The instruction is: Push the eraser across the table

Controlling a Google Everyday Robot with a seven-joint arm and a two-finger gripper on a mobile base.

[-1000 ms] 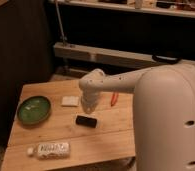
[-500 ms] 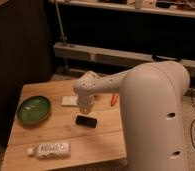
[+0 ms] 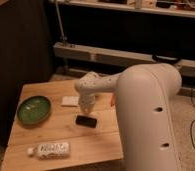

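The eraser (image 3: 86,121) is a small, flat black slab with rounded corners. It lies near the middle of the table (image 3: 51,131), whose pale wood top shows plank grain. The gripper (image 3: 86,106) hangs just behind the eraser, pointing down. It is shut, but from here I can't make out whether it holds anything, or whether it touches the eraser. The smooth white arm (image 3: 141,110) hides the table's right side. Left of the eraser sit a round green bowl (image 3: 34,109) and a pale square pad (image 3: 69,101). A clear bottle (image 3: 50,149) lies on its side near the front edge, its label unreadable.
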